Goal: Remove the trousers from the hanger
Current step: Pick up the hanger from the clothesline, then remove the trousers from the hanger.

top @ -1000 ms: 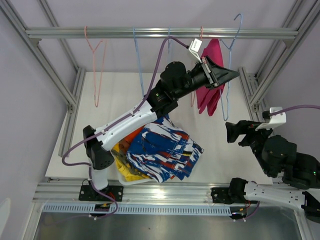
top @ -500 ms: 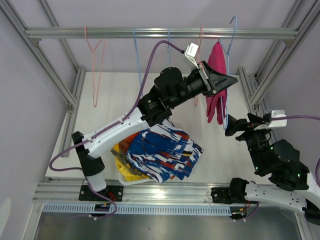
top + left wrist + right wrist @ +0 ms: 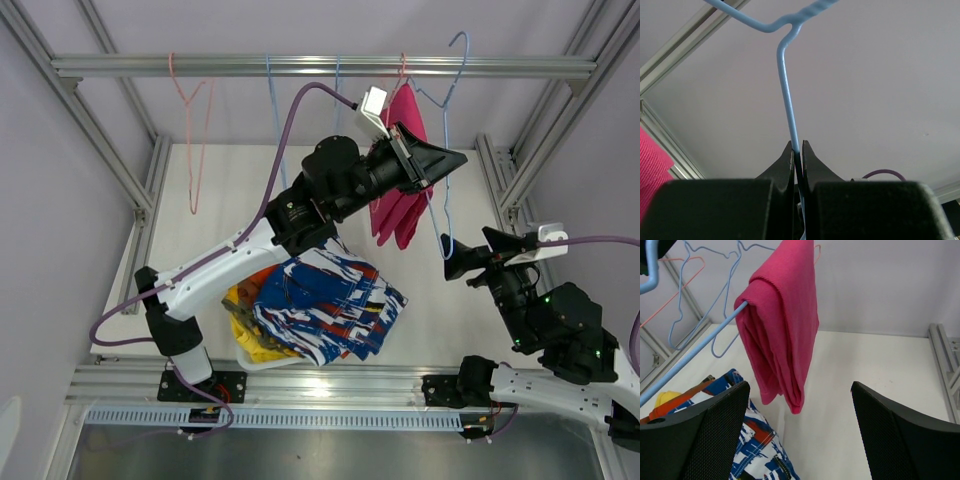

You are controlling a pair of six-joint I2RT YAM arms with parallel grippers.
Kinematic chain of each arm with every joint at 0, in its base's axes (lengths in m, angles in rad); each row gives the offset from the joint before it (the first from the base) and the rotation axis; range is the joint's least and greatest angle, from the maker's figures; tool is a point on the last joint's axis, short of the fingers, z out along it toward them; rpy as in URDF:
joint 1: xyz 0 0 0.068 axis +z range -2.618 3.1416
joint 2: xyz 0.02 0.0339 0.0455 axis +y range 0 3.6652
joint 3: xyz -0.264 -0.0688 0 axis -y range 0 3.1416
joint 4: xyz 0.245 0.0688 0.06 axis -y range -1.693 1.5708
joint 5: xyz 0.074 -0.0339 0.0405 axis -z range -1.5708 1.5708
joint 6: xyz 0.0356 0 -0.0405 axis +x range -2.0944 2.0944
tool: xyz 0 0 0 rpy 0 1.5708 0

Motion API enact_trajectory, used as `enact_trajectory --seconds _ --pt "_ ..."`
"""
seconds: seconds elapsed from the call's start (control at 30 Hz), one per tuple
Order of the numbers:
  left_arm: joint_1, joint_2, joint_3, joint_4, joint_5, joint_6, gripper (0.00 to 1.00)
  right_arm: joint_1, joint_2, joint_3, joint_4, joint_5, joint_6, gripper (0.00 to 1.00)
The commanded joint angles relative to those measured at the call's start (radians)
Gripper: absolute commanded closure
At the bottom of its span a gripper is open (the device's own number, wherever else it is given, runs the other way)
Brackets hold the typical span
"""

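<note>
Trousers of plain magenta [image 3: 396, 205] hang folded over the bar of a blue hanger [image 3: 445, 115], high above the far right part of the white bench [image 3: 220, 180] and just in front of the aluminium rail [image 3: 200, 66]. Whether the hanger's hook bears on the rail cannot be told. The right wrist view shows the cloth [image 3: 785, 335] doubled over the bar [image 3: 690, 360], its lower end hanging free with bare bench under it out to the right edge.

The left tool [image 3: 440, 160] reaches up beside the garment. Its tips are pressed together on the hanger's wire [image 3: 787, 95], pinching it, and a corner of magenta [image 3: 652, 160] shows at its lower left. The right tool [image 3: 462, 255] stands near the right edge, lower than the garment and apart from it. Its fingers [image 3: 705, 435] are spread wide with nothing between them, and the garment's lower end sits centred in the gap as its camera sees it.

Other trousers lie heaped near the bench's front edge, under the left arm: a blue-white-red pair [image 3: 330, 305] on top, with an orange pair [image 3: 262, 275] and a yellow pair [image 3: 252, 342] showing beneath. A pink hanger [image 3: 190, 130] and a second blue one [image 3: 276, 120] hang bare on the rail toward the far left corner.
</note>
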Motion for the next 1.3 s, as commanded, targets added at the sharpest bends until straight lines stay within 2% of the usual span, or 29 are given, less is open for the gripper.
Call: enact_trajectory --seconds 0.0,0.37,0.7,1.27 --pt "-0.006 -0.100 0.033 0.177 -0.006 0.067 1.00 0.000 0.031 0.002 0.025 -0.048 0.006 0.12" --pt "-0.019 -0.120 0.030 0.127 -0.003 0.043 0.99 0.000 0.082 -0.028 0.142 -0.026 -0.055 0.11" --pt "-0.032 -0.159 0.010 0.092 -0.010 0.041 1.00 -0.020 0.098 -0.082 0.278 0.038 -0.190 0.09" --pt "-0.051 -0.184 -0.008 0.075 -0.012 0.044 1.00 -0.109 0.151 -0.114 0.320 -0.071 -0.129 0.08"
